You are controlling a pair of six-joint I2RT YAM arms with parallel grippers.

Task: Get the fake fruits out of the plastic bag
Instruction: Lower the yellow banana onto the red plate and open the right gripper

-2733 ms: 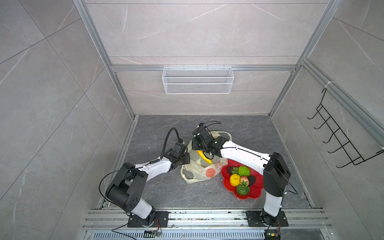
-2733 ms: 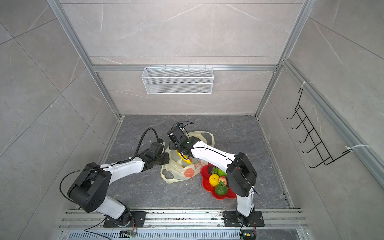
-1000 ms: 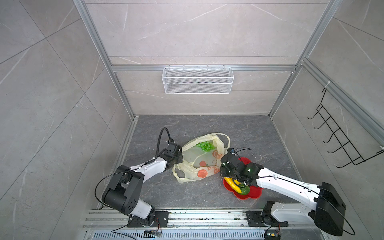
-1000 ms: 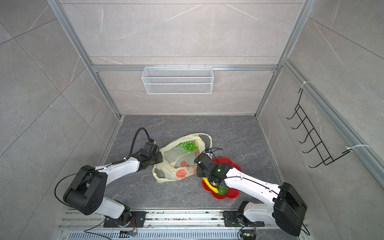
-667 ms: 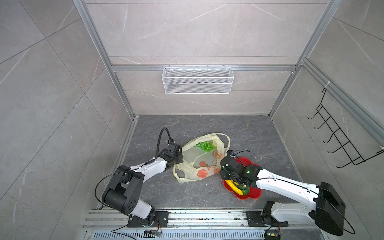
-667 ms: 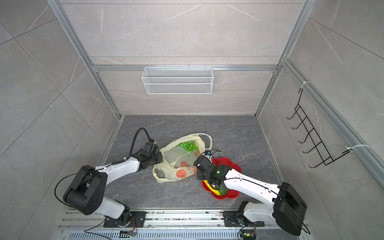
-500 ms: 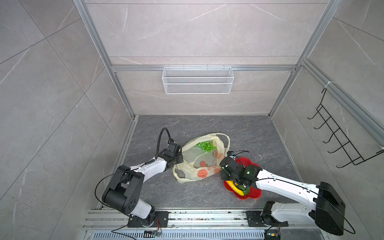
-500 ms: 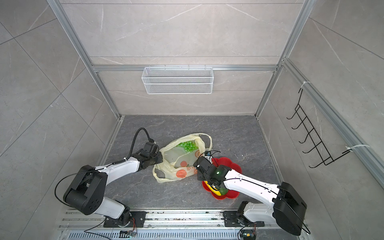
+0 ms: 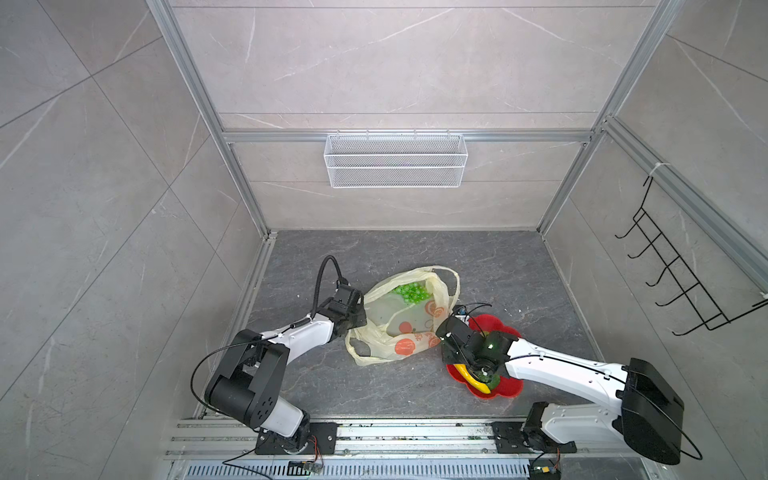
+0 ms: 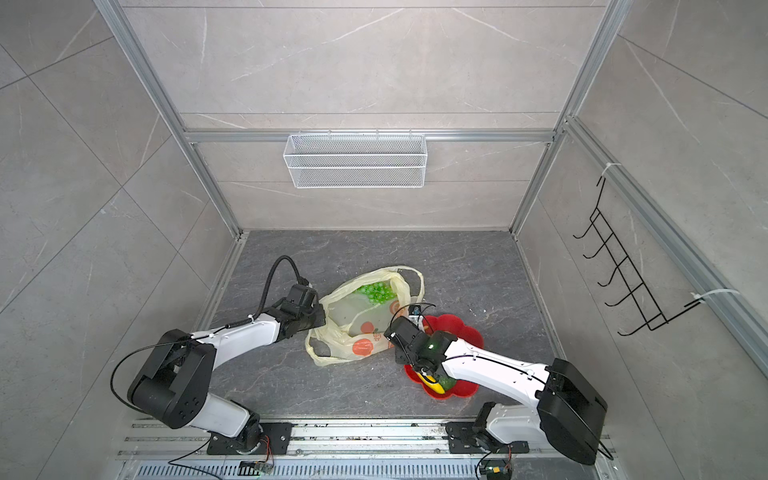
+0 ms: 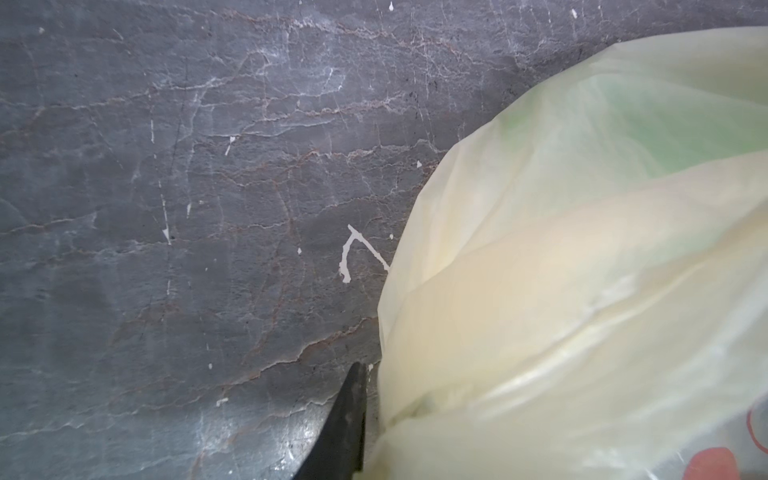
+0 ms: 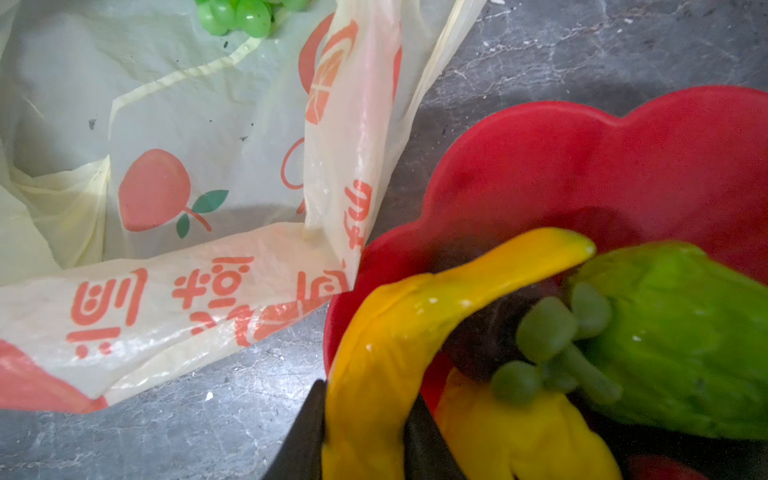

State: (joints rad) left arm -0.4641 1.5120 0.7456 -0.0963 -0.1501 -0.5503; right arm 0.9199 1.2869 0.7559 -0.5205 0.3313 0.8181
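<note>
The plastic bag (image 9: 399,328) (image 10: 361,330) lies mid-floor with its mouth spread, and a green grape bunch (image 9: 409,292) (image 12: 237,14) rests inside. My left gripper (image 9: 356,319) is shut on the bag's left edge. Only one of its fingers (image 11: 347,419) shows in the left wrist view, pressed against the film (image 11: 582,291). My right gripper (image 12: 365,395) is shut on the yellow banana (image 12: 436,299) (image 9: 471,380) over the left side of the red plate (image 12: 582,158) (image 9: 505,388). A bumpy green fruit (image 12: 685,340), a yellow lemon-like ball (image 12: 519,436) and a dark fruit lie on that plate.
A white wire basket (image 9: 395,166) hangs on the back wall and a black hook rack (image 9: 685,286) on the right wall. Metal rails (image 9: 374,436) run along the front edge, where both arm bases sit.
Since the earliest frames my right gripper carried the banana from the bag to the red plate, and my left gripper pulled the bag's edge leftward. Over the last second the right gripper shifted only slightly.
</note>
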